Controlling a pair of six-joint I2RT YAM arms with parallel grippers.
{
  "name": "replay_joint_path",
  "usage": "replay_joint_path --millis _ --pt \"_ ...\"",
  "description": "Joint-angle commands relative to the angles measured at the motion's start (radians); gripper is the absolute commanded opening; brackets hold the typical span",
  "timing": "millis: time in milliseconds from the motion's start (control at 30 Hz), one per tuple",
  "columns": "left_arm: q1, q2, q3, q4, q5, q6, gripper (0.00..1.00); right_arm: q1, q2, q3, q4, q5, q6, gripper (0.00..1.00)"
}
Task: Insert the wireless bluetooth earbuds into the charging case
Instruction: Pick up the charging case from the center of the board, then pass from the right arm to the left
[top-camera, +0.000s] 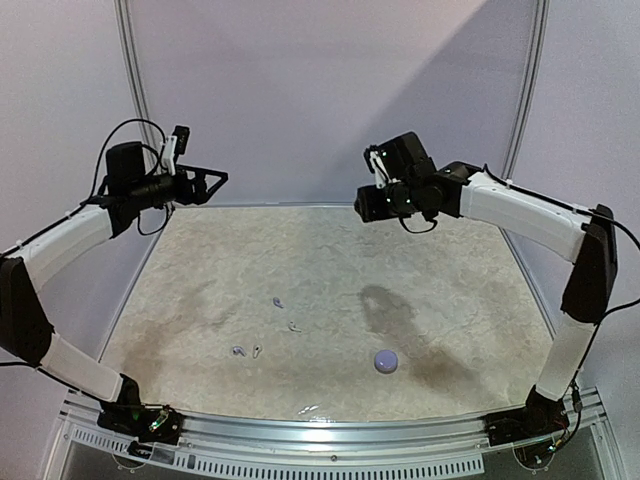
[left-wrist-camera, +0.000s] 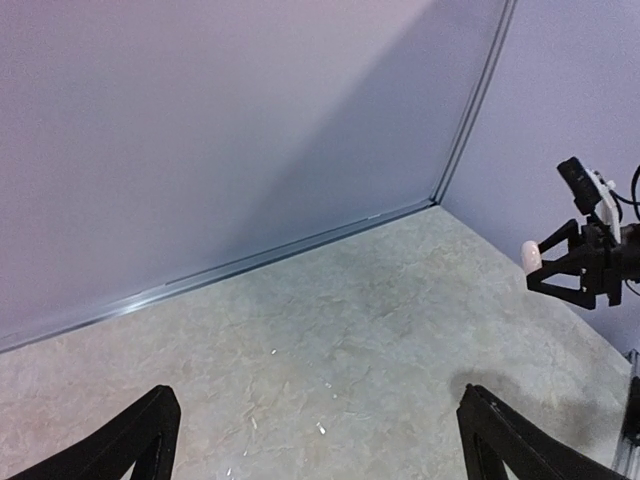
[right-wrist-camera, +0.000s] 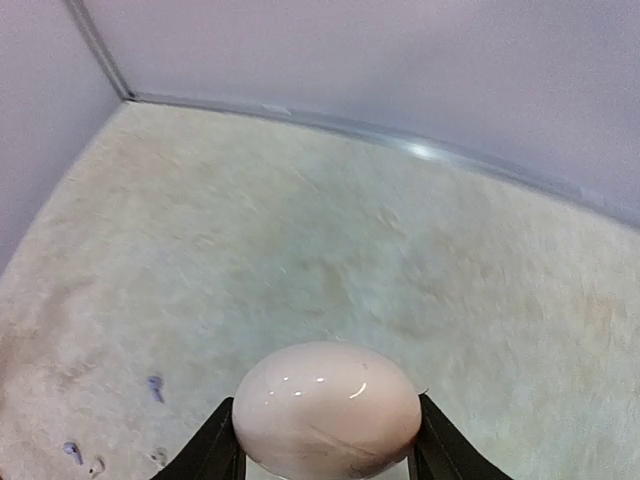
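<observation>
R tool (right-wrist-camera: 327, 450) clamped on pale egg-shaped charging case (right-wrist-camera: 325, 405), raised over desk (top-camera: 460, 260). L tool (top-camera: 212, 184) jaws apart, empty, raised far-left. Four earbuds (top-camera: 277, 301) scattered near-left on desk; second case (top-camera: 386, 361) near-right.

Lab rig: bare enclosure walls (top-camera: 300, 80), marbled table (top-camera: 330, 260).

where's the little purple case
Top view: the purple case lies on the table near its front edge, right of centre, with the earbuds to its left.

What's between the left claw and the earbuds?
Nothing: only bare table lies between the left claw and the earbuds, clearest in the top view.
</observation>
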Motion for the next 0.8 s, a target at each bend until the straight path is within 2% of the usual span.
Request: replay_joint_path --millis 0,133,367,567,767 --pt "-0.057 0.023 0.162 -0.168 0.099 -0.022 0.99 0.104 -0.074 0.027 0.277 -0.042 -0.243 0.35" --pt "-0.117 0.051 0.343 -0.339 0.151 -0.008 0.99 0.190 -0.109 0.034 0.445 -0.071 -0.430 0.36" --pt "-0.230 0.098 0.647 -0.676 0.193 0.123 0.99 0.277 -0.142 0.042 0.573 -0.111 -0.596 0.35" --pt "-0.346 0.160 0.792 -0.834 0.144 0.205 0.97 0.320 -0.130 0.070 0.590 -0.097 -0.672 0.35" --pt "-0.367 0.229 0.887 -0.886 0.109 0.194 0.86 0.357 -0.089 0.115 0.576 -0.053 -0.741 0.35"
